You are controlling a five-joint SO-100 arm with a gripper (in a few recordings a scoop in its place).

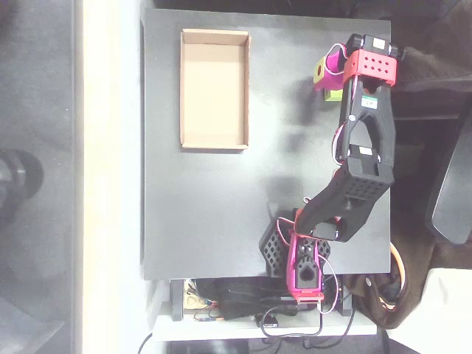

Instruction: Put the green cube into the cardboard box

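On the black worktop (221, 214), the magenta jaws (328, 77) sit over the green cube (333, 94), their spread impossible to tell, well apart from the cardboard box (214, 144).

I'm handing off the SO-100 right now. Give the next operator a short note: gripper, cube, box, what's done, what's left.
Gripper: magenta, down at the upper right of the black table in the overhead view; open or shut cannot be told.
Green cube: a lime edge shows at the gripper, mostly hidden; grip unconfirmed.
Cardboard box: upper left, empty.
Done: arm has reached the cube.
Left: secure it, carry it left, drop it in the box.
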